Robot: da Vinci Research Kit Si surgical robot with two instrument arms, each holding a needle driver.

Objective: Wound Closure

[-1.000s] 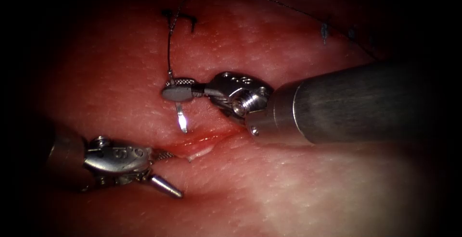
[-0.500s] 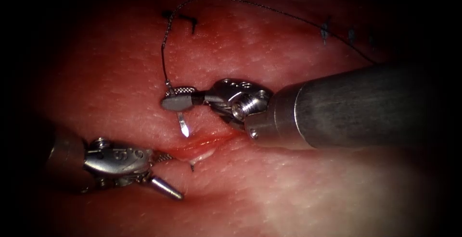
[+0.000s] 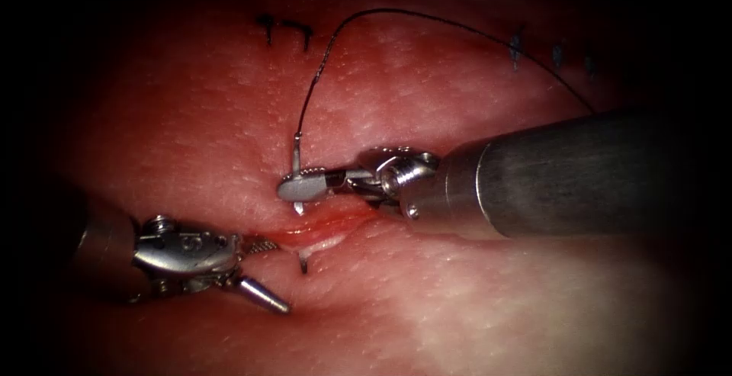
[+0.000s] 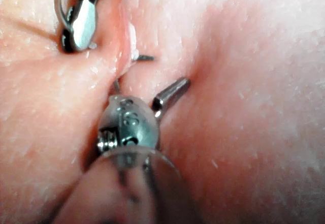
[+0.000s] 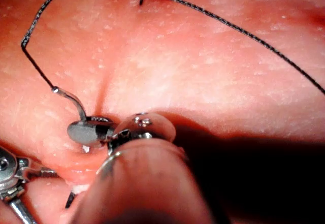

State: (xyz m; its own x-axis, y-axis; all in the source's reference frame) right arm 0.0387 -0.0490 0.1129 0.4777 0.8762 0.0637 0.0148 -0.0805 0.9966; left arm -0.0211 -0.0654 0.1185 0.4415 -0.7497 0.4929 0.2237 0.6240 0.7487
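Right tool (image 3: 303, 188) clamps the needle (image 3: 296, 164) near its tail, its tip seemingly emerging (image 3: 303, 263) across the cut (image 3: 324, 231); left tool (image 3: 255, 269) open, 1 jaw against tissue (image 3: 457, 307); closure unfinished.

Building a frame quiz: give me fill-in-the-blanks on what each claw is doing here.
1. The right claw is shut on the ____.
2. The needle's tip shows through the tissue on the cut's ____ edge.
3. The left claw has its jaws ____.
4. The thread trails from the needle's ____ end.

Missing: needle; lower; open; back
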